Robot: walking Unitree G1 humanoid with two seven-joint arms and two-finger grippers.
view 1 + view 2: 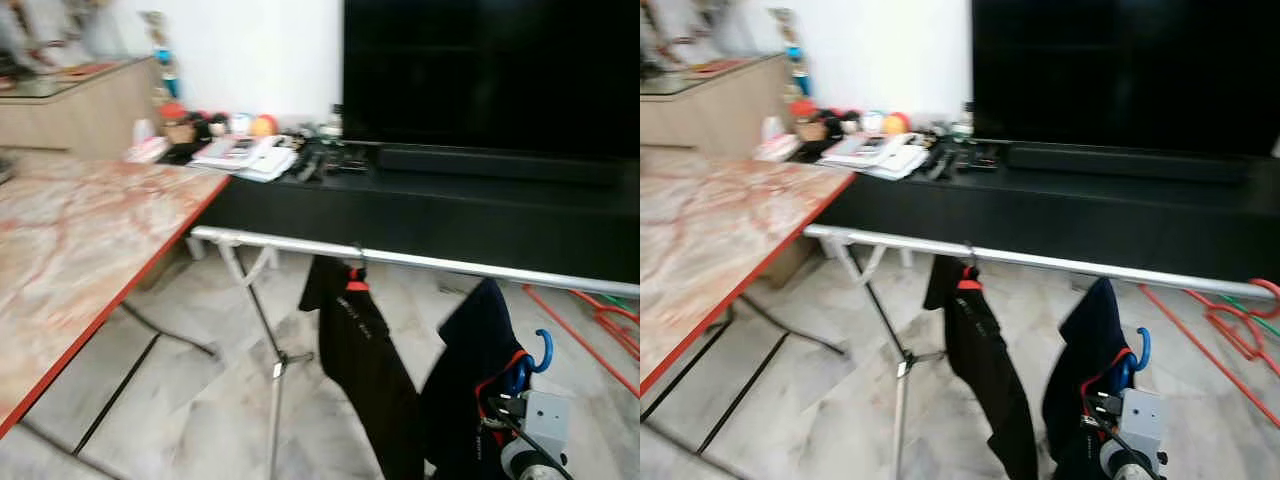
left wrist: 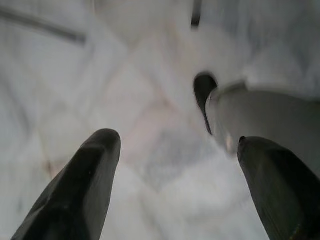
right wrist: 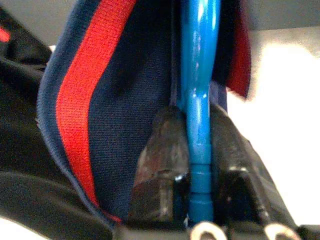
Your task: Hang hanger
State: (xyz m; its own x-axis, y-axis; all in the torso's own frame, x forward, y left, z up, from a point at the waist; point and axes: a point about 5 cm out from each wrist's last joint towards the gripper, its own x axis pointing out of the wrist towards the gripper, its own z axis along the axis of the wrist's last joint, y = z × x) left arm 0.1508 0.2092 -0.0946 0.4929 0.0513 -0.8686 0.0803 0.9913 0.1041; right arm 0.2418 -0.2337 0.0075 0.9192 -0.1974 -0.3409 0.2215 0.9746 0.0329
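A silver clothes rail [image 1: 420,260] runs across the room in front of the black TV cabinet. One dark garment [image 1: 362,350] hangs from it on a hanger. Lower right, my right gripper [image 3: 192,150] is shut on the neck of a blue hanger [image 3: 199,90] whose hook [image 1: 541,350] curls up just below the rail. A dark navy garment with red trim [image 1: 470,370] hangs on that blue hanger. My left gripper [image 2: 175,165] is open, with its black fingers [image 2: 85,185] pointing down at the marble floor.
A marble-topped table with a red edge [image 1: 80,260] stands at the left. The rail's folding leg [image 1: 265,330] stands on the floor below. Orange hangers [image 1: 1230,325] hang from the rail at the right. A black TV cabinet [image 1: 420,210] with clutter sits behind.
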